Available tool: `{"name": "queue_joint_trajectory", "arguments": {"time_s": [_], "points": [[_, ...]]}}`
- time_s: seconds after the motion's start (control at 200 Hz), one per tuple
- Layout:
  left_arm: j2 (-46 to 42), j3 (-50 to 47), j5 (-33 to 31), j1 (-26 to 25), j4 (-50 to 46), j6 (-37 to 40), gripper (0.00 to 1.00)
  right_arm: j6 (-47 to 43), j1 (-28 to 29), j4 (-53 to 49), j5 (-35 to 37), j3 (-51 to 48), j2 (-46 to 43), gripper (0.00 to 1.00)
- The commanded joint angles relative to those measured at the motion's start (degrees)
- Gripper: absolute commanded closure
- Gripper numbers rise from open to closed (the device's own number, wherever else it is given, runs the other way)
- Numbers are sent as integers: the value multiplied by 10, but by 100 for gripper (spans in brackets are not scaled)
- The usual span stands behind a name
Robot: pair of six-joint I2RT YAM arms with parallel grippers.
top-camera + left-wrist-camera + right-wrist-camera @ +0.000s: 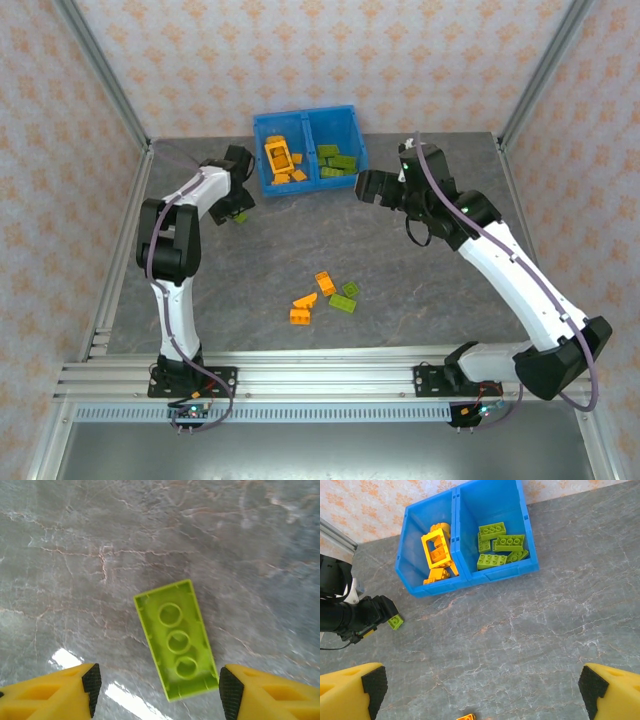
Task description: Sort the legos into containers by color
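Grey marble-look tabletop (420, 300) ran from an aluminium rail (300, 380) at the near edge, where both arm bases were bolted, to patterned wallpaper at the back. Nearest, approx mid-table, lay a loose cluster of legos: an orange brick (325, 283), a lime pair (344, 304) just beside it & more orange bits (300, 315) slightly nearer. Further back on the L side, the L gripper (159, 687) pointed down at the tabletop w/ fingers spread wide, holding nothing. Btwn its pads (91, 682) lay a lone lime brick (177, 640), flat on the table, hollow underside up w/ three round tubes showing, set at a slant to the fingers. Its near corner sat just beside the pad on the right of the wrist view & well apart from the other pad; whether it touched couldn't be told. On the R side the R gripper (483, 687) hung above bare table, jaws also wide & empty, facing the blue bin (485, 575), which sat ahead & well apart. Farthest back, the bin's L compartment held orange pieces incl. the orange frame piece (436, 547). Its R compartment held a lime pile (500, 545), w/ the divider btwn them.
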Motion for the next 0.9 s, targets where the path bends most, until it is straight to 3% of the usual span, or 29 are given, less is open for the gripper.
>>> {"name": "queue_joint_trajectory", "arguments": {"time_s": [0.0, 0.335, 0.696, 0.896], "points": [[21, 35, 13, 11, -18, 7, 33, -6, -2, -18, 8, 4, -10, 1], [53, 44, 38, 13, 5, 31, 35, 11, -1, -12, -14, 1, -1, 1], [40, 13, 41, 13, 2, 32, 68, 18, -1, -17, -11, 7, -5, 1], [-75, -31, 86, 6, 13, 20, 75, 21, -2, -18, -16, 8, -12, 1]]}}
